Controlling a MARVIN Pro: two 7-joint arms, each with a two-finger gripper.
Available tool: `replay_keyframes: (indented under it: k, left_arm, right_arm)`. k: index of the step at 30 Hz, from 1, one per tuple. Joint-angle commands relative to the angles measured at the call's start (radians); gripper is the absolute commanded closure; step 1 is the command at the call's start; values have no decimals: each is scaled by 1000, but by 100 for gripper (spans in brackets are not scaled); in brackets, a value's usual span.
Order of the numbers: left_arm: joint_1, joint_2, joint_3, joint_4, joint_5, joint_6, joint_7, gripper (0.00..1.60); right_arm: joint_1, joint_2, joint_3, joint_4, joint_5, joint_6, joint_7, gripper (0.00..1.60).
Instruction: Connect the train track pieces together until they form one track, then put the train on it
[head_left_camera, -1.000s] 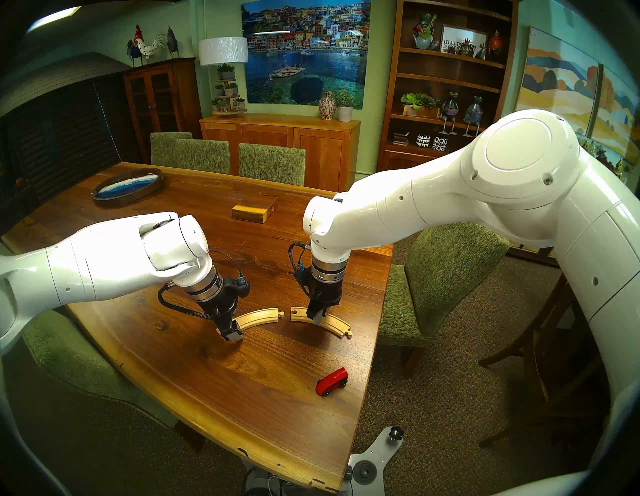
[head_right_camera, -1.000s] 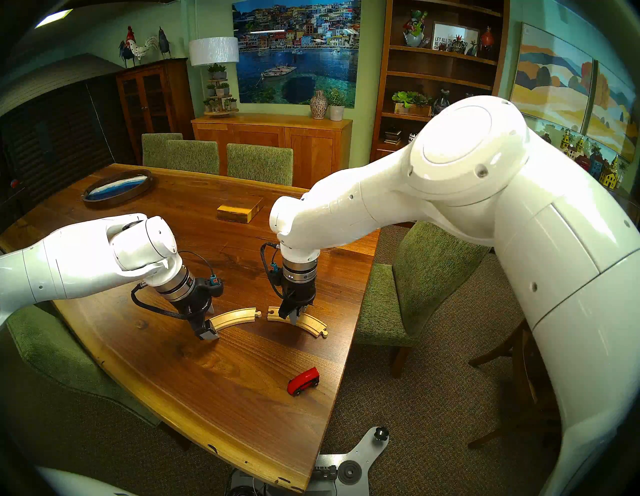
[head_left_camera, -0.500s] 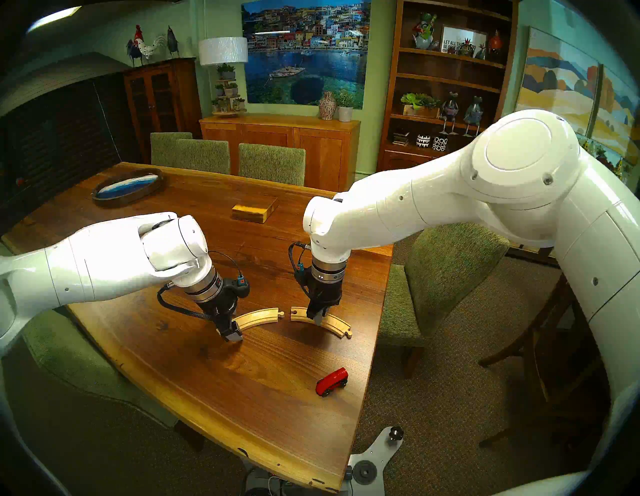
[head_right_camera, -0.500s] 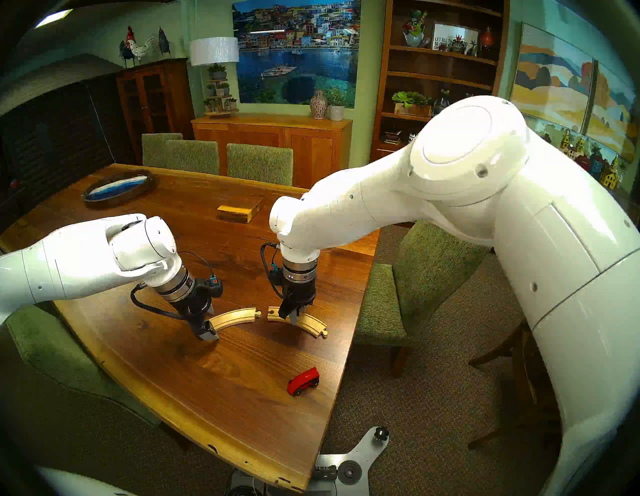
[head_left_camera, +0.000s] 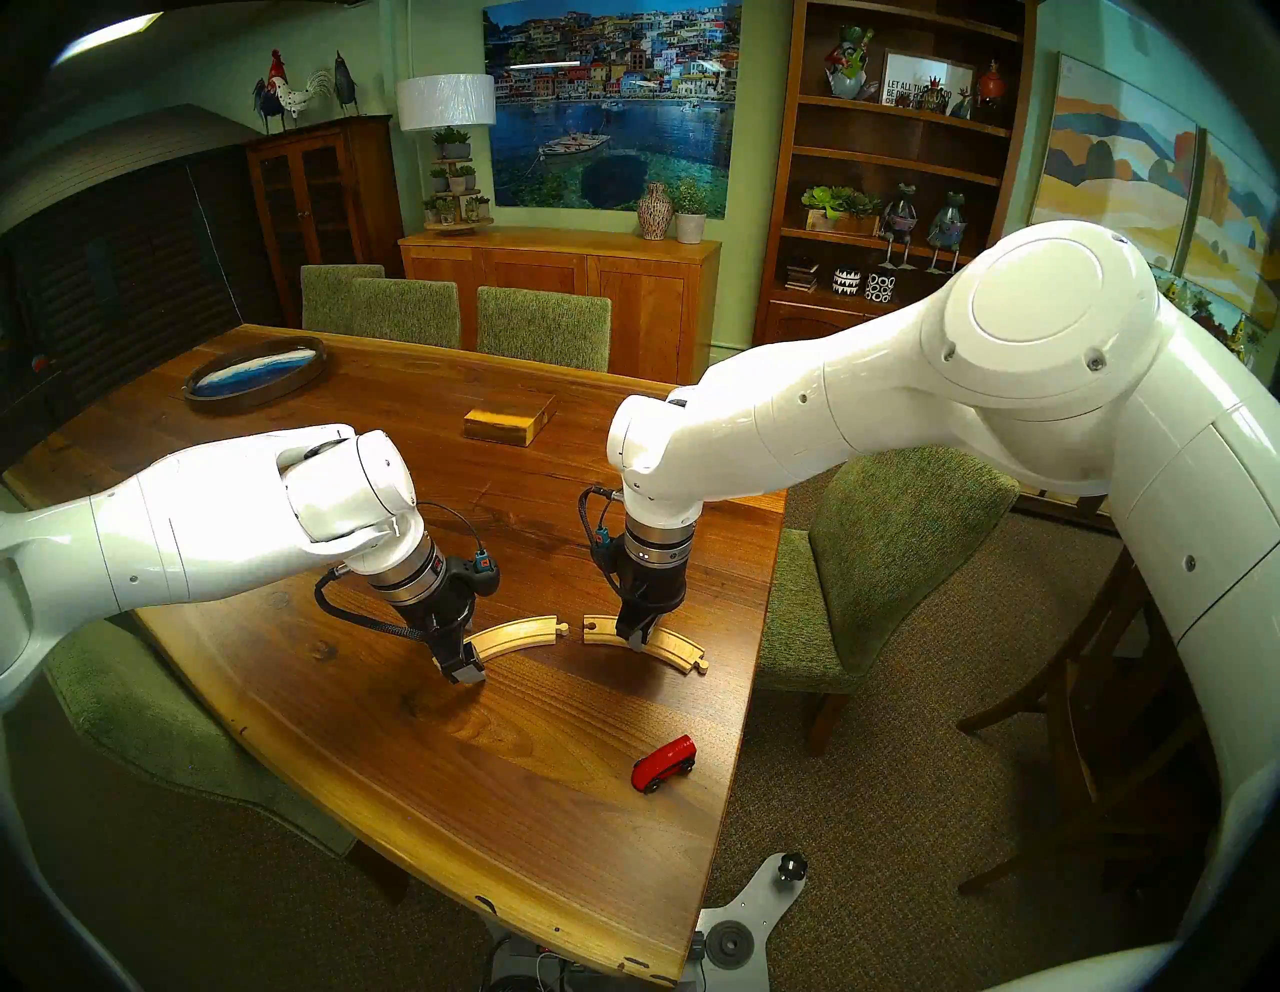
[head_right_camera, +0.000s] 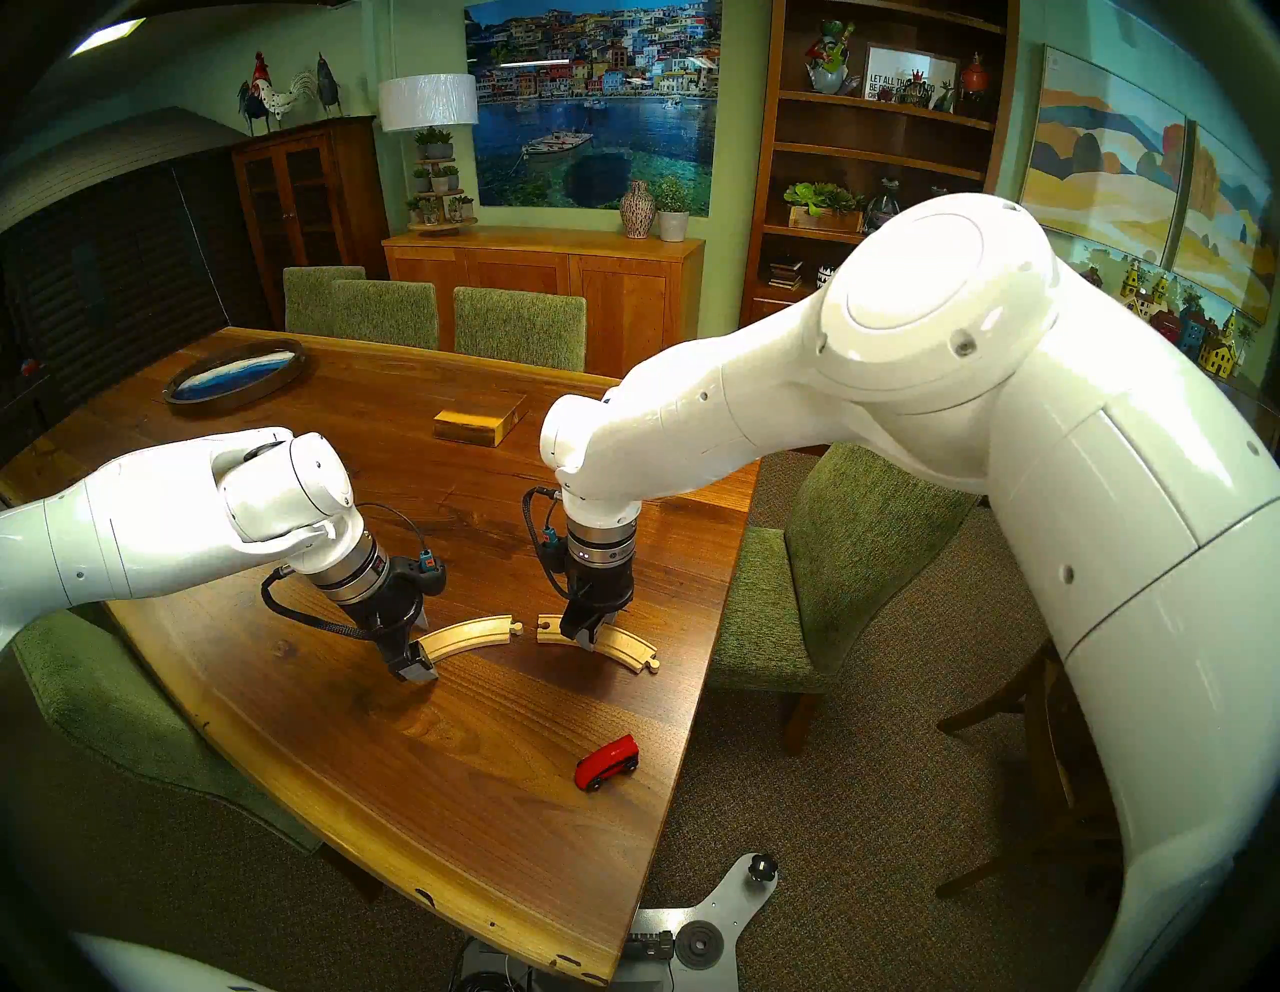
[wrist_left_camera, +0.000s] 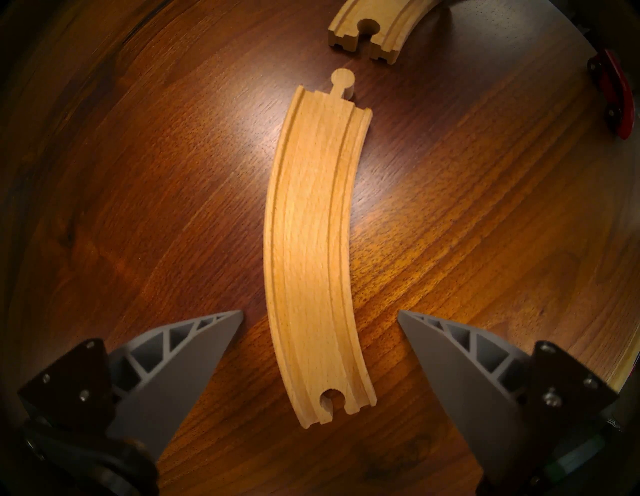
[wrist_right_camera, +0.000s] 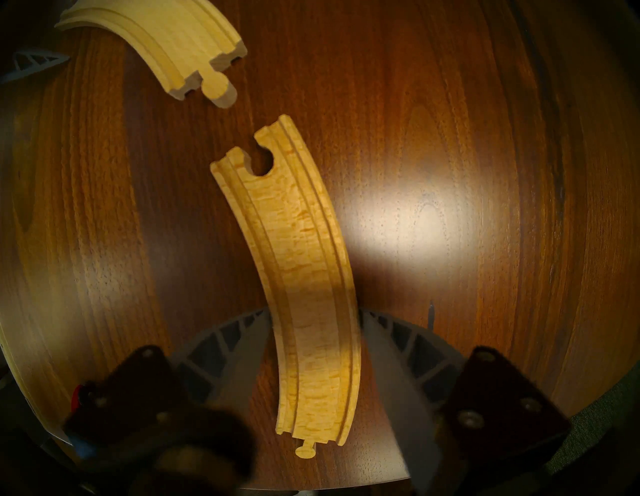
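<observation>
Ok so, starting at the right gripper (wrist_right_camera: 315, 318): it's pointed straight down over the right track piece (wrist_right_camera: 294, 242), one finger (wrist_right_camera: 398, 346) set at each long edge, abt mid-length. The wrist cam is blurred there, so whether the piece is clamped or just flanked can't be told. The left gripper (wrist_left_camera: 320, 315) is spread wide, nothing held. Its fingers are parked either side of the left track piece (wrist_left_camera: 308, 242), clear of the wood on both sides.

Places, all given rel. to the right track piece:
- Left piece lies just to its left, flat on the table (head_left_camera: 554, 831). Its peg (wrist_left_camera: 342, 78) is aimed at the right piece's hole (wrist_right_camera: 263, 162), a small gap between, not touching.
- The train (head_left_camera: 663, 763) is parked well apart on the near side, toward the robot, by the table edge.
- A yellowish block (head_left_camera: 509, 419) sits well apart on the far side. Not needed.

Track isn't joined yet, so the step in hand looks like the push-together. Imo:
- Peg looks a bit off-line w/ the hole in the left wrist view, so the angle should be fixed before anything gets slid.
- One piece should be pinned while the other is moved, otherwise it'll prob just get shoved along the slick table.
- Both should be kept flat. A lifted end and the peg neck could ride over the slot.
- Train should be left alone till the seam is closed.
</observation>
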Motion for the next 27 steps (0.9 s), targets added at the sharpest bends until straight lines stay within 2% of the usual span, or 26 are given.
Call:
replay_keyframes:
  k: [1, 16, 27]
  left_arm:
    - [-29, -3, -21, 1, 3, 2, 2, 0]
    - [-29, -3, -21, 1, 2, 2, 3, 0]
    - [-29, -2, -21, 1, 1, 1, 4, 0]
  right_arm:
    - [34, 6, 13, -6, 0, -2, 1, 0]
    - [68, 46, 27, -81, 21, 2, -44, 0]
    - [121, 117, 18, -190, 62, -2, -116, 0]
